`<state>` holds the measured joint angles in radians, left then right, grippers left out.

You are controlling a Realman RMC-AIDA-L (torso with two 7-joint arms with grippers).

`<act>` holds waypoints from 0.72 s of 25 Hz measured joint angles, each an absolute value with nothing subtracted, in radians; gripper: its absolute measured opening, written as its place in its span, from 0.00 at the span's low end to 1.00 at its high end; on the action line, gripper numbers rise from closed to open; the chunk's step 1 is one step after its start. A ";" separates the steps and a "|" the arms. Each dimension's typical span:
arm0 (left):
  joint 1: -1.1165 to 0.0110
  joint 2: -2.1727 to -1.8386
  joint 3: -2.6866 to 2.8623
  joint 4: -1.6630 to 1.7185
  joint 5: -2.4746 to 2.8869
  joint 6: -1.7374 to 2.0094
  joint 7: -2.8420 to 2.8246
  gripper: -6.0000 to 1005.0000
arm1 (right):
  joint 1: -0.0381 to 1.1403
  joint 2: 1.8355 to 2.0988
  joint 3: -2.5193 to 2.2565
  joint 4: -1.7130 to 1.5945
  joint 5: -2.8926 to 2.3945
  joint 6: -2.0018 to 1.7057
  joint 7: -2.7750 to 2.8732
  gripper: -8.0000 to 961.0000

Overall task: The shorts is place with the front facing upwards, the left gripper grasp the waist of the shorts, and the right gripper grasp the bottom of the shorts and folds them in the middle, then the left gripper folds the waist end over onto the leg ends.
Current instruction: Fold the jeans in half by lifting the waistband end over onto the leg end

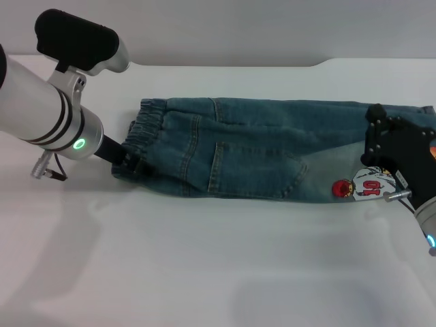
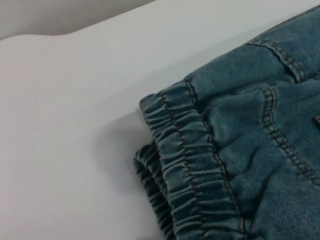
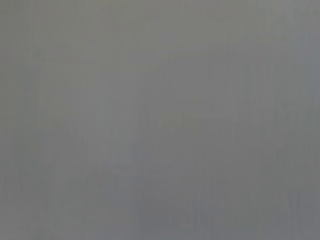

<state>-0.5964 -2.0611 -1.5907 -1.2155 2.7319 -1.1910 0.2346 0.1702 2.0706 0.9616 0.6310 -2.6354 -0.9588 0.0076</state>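
Note:
The blue denim shorts (image 1: 272, 153) lie flat across the table, doubled lengthwise, with a back pocket (image 1: 255, 170) facing up. The puckered waist (image 1: 146, 129) is at the left and also fills the left wrist view as the waist (image 2: 190, 170). My left gripper (image 1: 128, 163), on the silver arm with the green ring, is over the near corner of the waist. My right gripper (image 1: 383, 146) rests over the leg ends (image 1: 409, 116) at the right, just above the cartoon patch numbered 10 (image 1: 364, 187). The right wrist view shows only flat grey.
The white table (image 1: 218, 272) stretches wide in front of the shorts. Its back edge (image 1: 225, 65) runs behind them, with a step up at the far right. A short cable and plug (image 1: 48, 170) hang under my left wrist.

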 joint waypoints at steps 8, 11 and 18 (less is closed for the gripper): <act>-0.616 -2.062 -1.591 -1.174 2.731 -1.180 0.235 0.75 | 0.170 2.070 0.962 0.637 -2.635 -0.959 0.008 0.01; -0.618 -2.062 -1.592 -1.169 2.729 -1.174 0.235 0.74 | 0.170 2.069 0.962 0.638 -2.635 -0.959 0.008 0.01; -0.632 -2.063 -1.591 -1.145 2.725 -1.181 0.235 0.73 | 0.160 2.068 0.962 0.648 -2.635 -0.959 0.008 0.01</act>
